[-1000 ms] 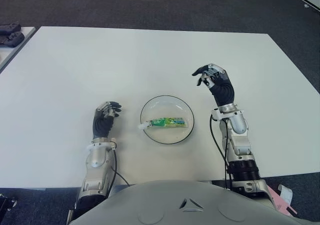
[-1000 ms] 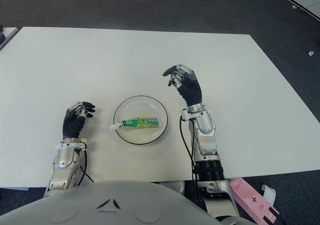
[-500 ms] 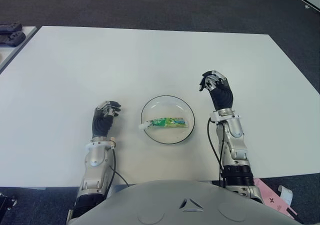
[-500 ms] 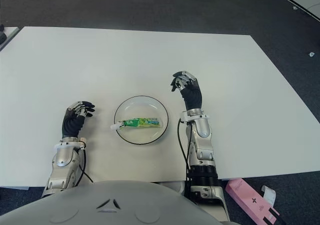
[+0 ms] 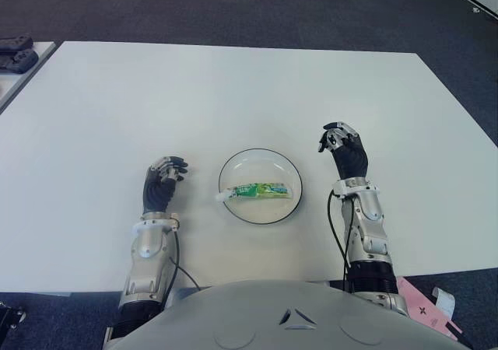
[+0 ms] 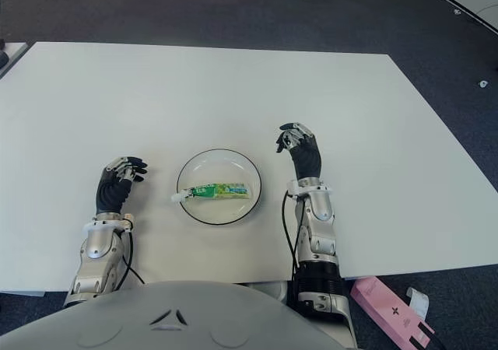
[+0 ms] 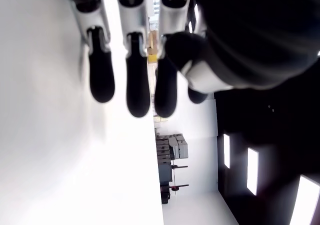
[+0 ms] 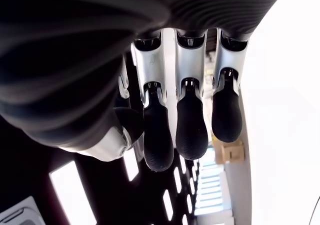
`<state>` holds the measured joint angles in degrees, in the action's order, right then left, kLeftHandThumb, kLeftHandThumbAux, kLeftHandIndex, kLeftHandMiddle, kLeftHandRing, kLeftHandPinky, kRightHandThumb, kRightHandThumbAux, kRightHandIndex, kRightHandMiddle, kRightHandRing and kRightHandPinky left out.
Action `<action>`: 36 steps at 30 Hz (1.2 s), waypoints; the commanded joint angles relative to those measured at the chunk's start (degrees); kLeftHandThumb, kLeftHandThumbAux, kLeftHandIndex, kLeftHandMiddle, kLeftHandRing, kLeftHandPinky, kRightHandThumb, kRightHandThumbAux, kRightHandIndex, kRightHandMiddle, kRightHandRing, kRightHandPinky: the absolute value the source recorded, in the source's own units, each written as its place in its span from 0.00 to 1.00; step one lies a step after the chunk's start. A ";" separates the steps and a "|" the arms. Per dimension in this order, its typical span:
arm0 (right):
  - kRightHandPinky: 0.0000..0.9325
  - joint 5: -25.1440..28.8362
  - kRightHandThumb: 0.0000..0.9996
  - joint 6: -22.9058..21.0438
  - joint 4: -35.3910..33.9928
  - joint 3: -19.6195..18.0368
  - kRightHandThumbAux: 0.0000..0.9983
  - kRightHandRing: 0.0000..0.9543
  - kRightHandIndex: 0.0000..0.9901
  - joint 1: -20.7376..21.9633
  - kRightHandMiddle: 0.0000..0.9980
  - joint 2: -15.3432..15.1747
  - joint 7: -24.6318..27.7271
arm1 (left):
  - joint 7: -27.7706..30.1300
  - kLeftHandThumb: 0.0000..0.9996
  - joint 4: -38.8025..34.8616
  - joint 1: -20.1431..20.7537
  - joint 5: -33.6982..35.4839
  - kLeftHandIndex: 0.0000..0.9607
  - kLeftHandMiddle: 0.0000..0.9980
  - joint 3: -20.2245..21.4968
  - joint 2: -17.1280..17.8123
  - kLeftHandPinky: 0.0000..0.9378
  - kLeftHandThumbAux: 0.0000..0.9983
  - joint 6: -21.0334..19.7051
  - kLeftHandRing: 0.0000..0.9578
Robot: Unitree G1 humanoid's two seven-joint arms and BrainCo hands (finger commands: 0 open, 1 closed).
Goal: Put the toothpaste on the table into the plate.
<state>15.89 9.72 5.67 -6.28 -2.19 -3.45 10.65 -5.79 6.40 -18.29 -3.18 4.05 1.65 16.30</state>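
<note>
Toothpaste lies flat inside the white plate, its white cap poking over the rim on the robot's left side, so by the look of it your task is already met. If you must touch it again, expect a light, soft tube with a slick printed skin that dents under pressure; take it across the middle of the body, not by the cap, and squeeze gently.

Look at your fingers first. On the right hand the fingers hang loosely curved with the thumb apart from them, and nothing sits between them. On the left hand the fingers are likewise relaxed and hold nothing.

Moving outward, your right hand shows just beside the plate on its right, wrist toward the robot. Your left hand shows near the plate on its left, over the bare white desk. Neither hand touches the plate or the tube.
</note>
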 commanded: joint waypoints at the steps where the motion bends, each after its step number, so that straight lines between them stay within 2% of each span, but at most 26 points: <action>1: 0.82 -1.48 0.70 1.75 2.92 -0.61 0.73 0.80 0.44 -0.05 0.77 0.01 -0.01 | 0.91 0.84 1.18 0.08 0.65 0.43 0.47 0.12 0.12 0.52 0.68 -1.68 0.52; 11: 0.80 -5.27 0.69 1.31 4.69 -0.37 0.73 0.80 0.44 -1.52 0.77 -0.84 -1.23 | 0.78 0.84 0.93 0.18 0.41 0.44 0.47 0.15 0.06 0.52 0.68 -1.78 0.52; 21: 0.81 -5.13 0.70 -0.45 6.99 -0.79 0.73 0.80 0.44 -1.47 0.77 -0.72 -1.37 | 1.15 0.84 0.73 -0.04 1.01 0.44 0.47 0.19 -0.07 0.52 0.68 -1.86 0.52; 36: 0.82 -5.77 0.70 -0.72 9.75 -0.93 0.73 0.81 0.44 -1.41 0.78 -1.16 -1.57 | 1.41 0.84 0.74 -0.39 1.49 0.44 0.47 0.03 0.18 0.52 0.68 -1.56 0.52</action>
<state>10.75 10.16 14.42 -7.11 -3.55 -4.49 9.37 -5.47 6.36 -18.04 -2.16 4.09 1.66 16.00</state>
